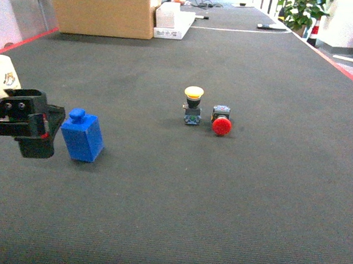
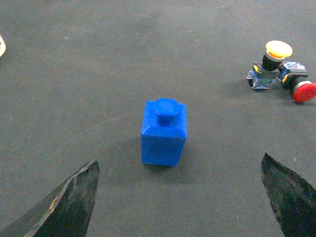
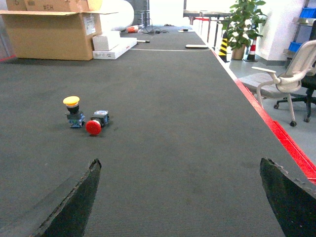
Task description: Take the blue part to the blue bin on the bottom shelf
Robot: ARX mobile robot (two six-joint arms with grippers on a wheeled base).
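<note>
The blue part (image 1: 81, 136) is a small blue block with a round knob on top, standing upright on the dark carpeted surface at the left. In the left wrist view the blue part (image 2: 164, 133) sits just beyond the fingertips, centred between them. My left gripper (image 1: 49, 131) is just left of the part and open (image 2: 180, 163), touching nothing. My right gripper (image 3: 179, 159) is open and empty over bare carpet; it does not show in the head view. The blue bin and the shelf show at the top right of the right wrist view.
A yellow-capped push button (image 1: 192, 106) and a red-capped one (image 1: 221, 124) lie together mid-surface. A cardboard box (image 1: 103, 10) and a white box (image 1: 173, 22) stand at the far end. Red tape (image 3: 276, 133) marks the right edge, with an office chair (image 3: 291, 79) beyond.
</note>
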